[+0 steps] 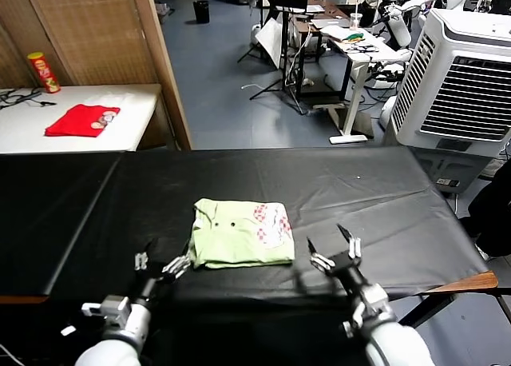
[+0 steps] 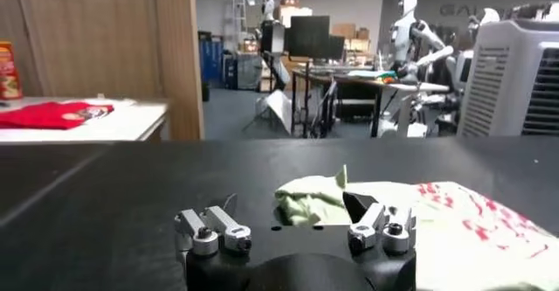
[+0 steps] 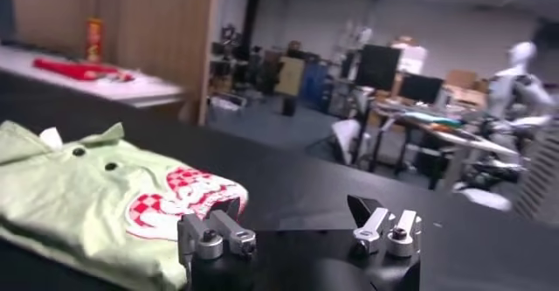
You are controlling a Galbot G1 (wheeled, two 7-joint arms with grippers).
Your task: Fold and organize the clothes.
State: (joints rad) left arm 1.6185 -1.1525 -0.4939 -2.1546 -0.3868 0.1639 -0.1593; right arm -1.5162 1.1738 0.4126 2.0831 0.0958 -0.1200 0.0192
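The black surface [image 1: 383, 190] carries one item of the task: the shirt [image 1: 239, 234], a folded pale green packet lying near the front edge, roughly centred between your two arms. It reads as folded down to a compact rectangle, so the step in hand appears to be release and tidy-up.

To do this well, you lift both arms straight up and back before moving sideways. The thin fabric will drag with any finger that brushes it, and a snagged edge would undo the fold. Check the ragged corner on the left side, where a flap stands up slightly; press it flat only if it does not settle.

The packet's long axis runs left to right across the surface. The red-and-white print sits at its right end, two small dark dots nearer the middle, and the bunched, thicker edge faces your left arm.

The left tool [image 1: 162, 264] is spread wide, empty, just beside the shirt's left corner. The right tool [image 1: 334, 250] is also spread wide, holding nothing, close off the shirt's right edge.
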